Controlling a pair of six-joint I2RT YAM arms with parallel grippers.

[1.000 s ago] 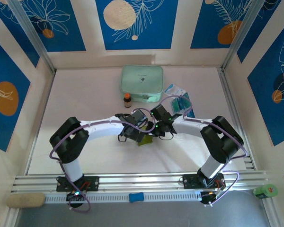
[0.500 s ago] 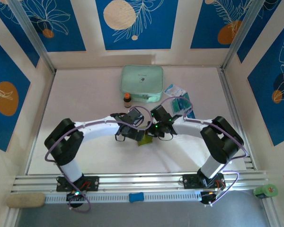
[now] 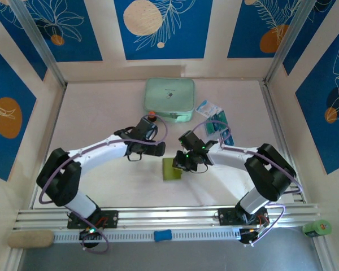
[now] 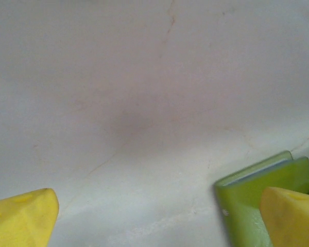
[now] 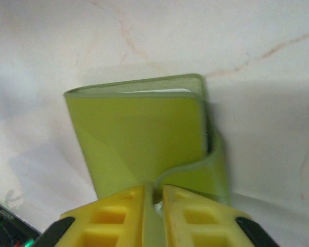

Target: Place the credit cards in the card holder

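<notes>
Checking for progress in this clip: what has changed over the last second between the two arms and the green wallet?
The left gripper, open, drew back from the wallet and up, leaving it uncovered. The right gripper stayed at the wallet, starting to open. The mint case, small bottle and blue cards did not move.

l arm [image 3: 101, 150] jaws wide, r arm [image 3: 233, 157] jaws narrow
</notes>
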